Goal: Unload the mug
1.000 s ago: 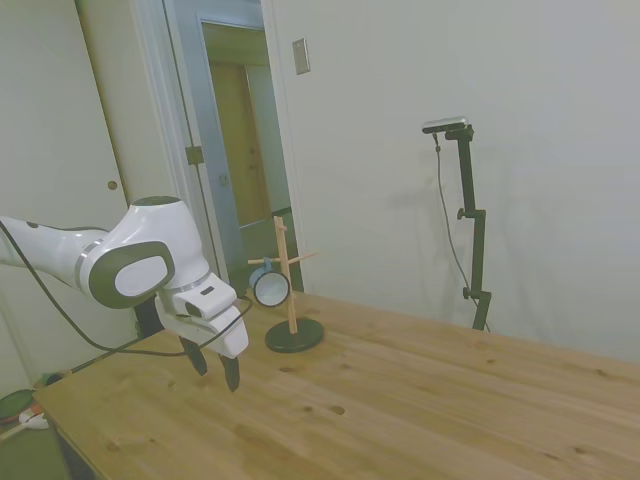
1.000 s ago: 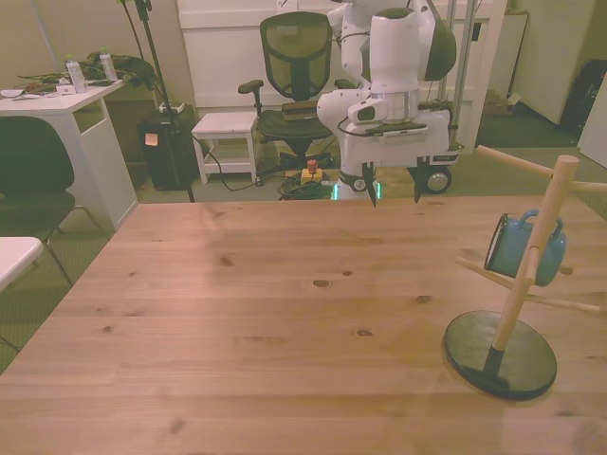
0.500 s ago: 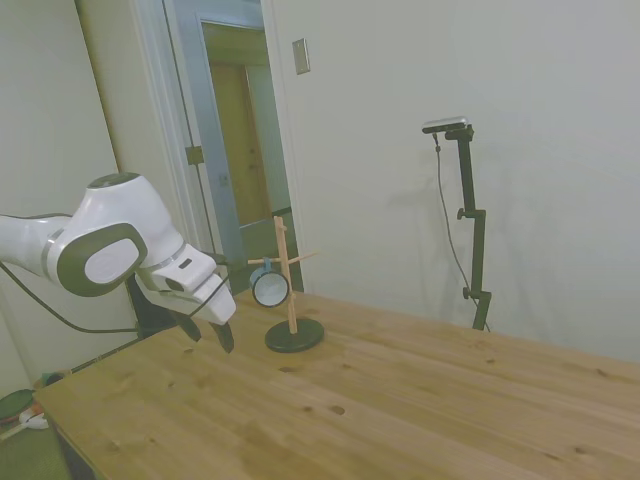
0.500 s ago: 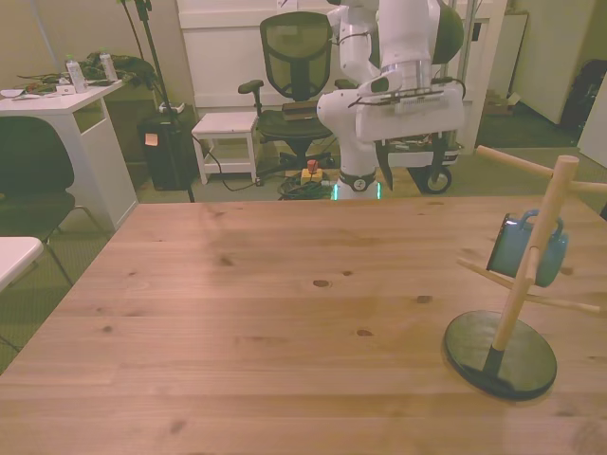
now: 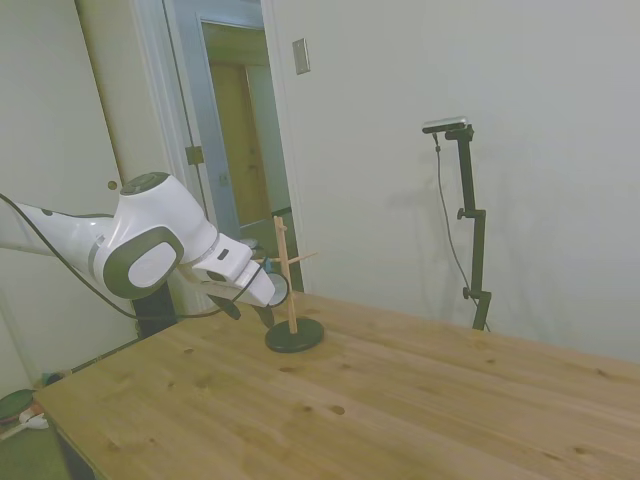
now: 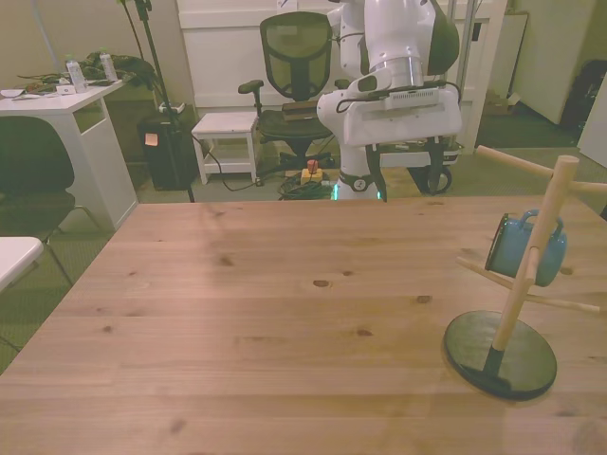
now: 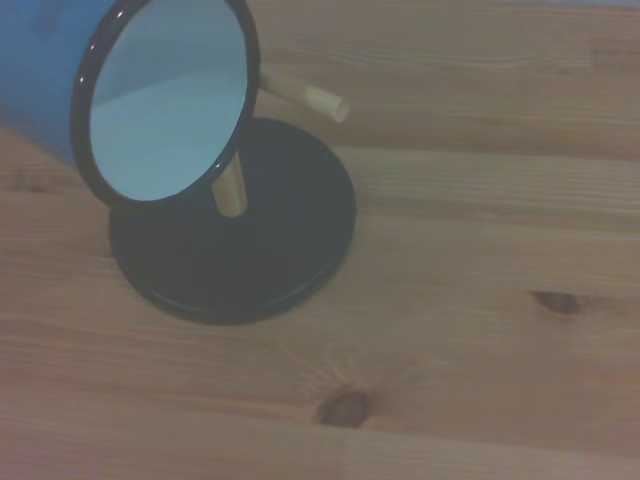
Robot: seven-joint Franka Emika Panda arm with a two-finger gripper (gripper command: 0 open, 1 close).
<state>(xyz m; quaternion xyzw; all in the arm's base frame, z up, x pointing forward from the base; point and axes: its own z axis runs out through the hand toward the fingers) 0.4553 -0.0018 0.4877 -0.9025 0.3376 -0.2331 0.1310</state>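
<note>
The wrist and side views show the mug's (image 7: pixel 160 105) white inside — hand (image 6: pixel 405 180) open, empty.

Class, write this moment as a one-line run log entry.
phase: approach | claw: open, empty, near rack | mug: hanging on wooden rack | unload: not yet done

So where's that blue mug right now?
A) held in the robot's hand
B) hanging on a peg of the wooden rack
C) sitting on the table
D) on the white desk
B: the mug hangs by its handle on a peg of the rack, clear of the table; the hand is nowhere near it in the front view.
</note>
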